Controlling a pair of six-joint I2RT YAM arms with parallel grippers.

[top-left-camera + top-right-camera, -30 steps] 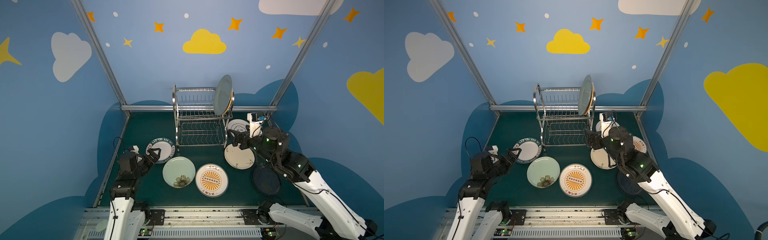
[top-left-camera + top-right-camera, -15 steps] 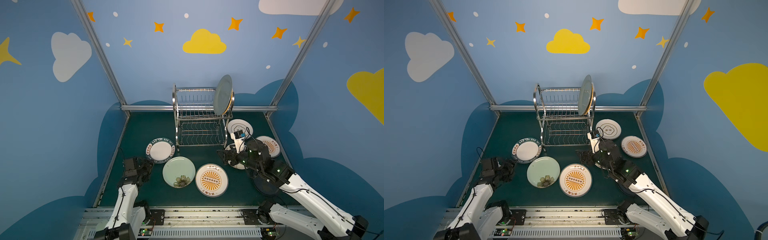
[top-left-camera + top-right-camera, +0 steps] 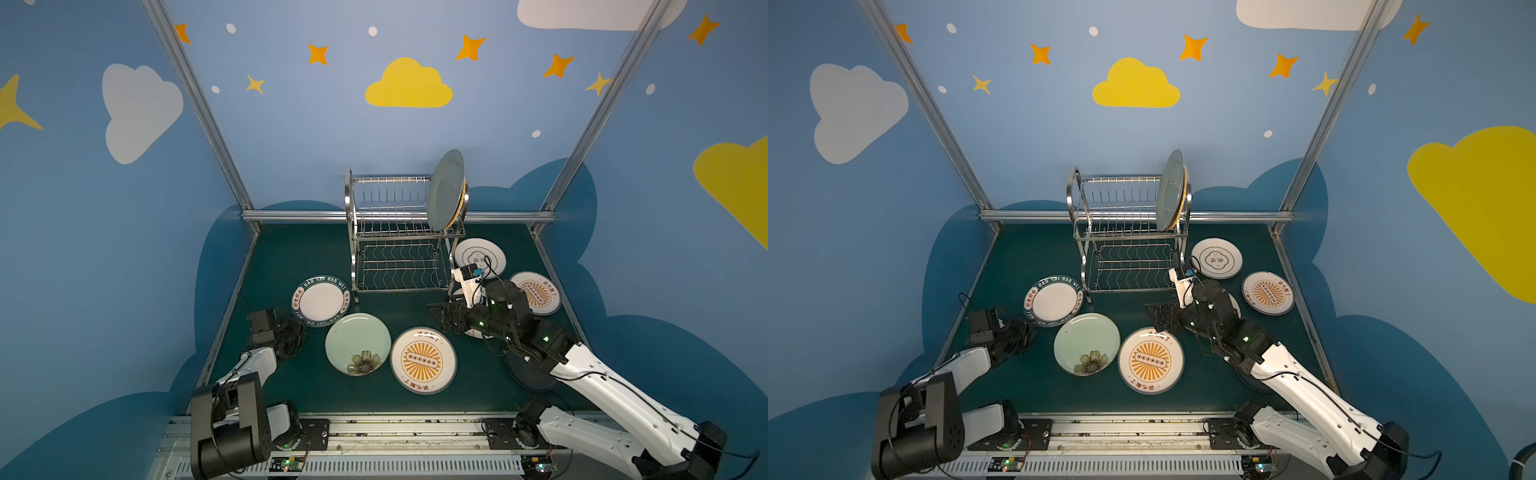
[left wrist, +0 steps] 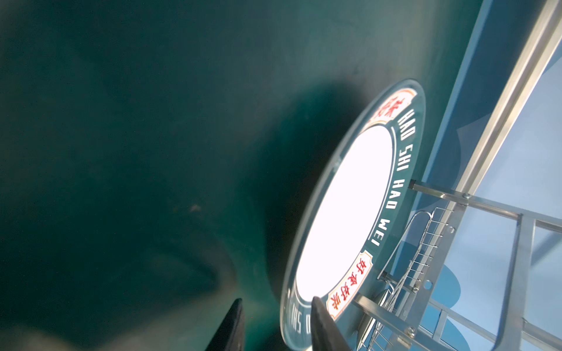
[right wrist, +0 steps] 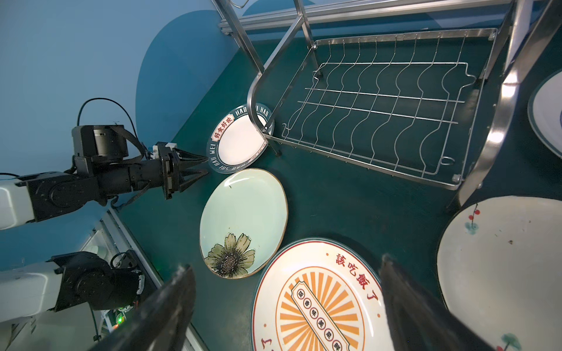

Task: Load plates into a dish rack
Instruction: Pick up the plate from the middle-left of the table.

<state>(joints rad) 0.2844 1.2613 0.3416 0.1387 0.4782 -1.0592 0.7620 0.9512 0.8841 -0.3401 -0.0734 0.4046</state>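
Plates, perhaps nine; dish rack, one.

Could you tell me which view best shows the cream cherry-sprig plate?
Right wrist view: the cream plate lies mostly uncovered. In both top views the right arm hides nearly all of it; the left wrist view misses it.

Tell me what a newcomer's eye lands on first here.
The shiny steel dish rack stands at the back of the table, a grey-blue plate on edge at one end of its top tier. In front, lying flat: the flower-printed plate and the orange-sunburst plate beside it.
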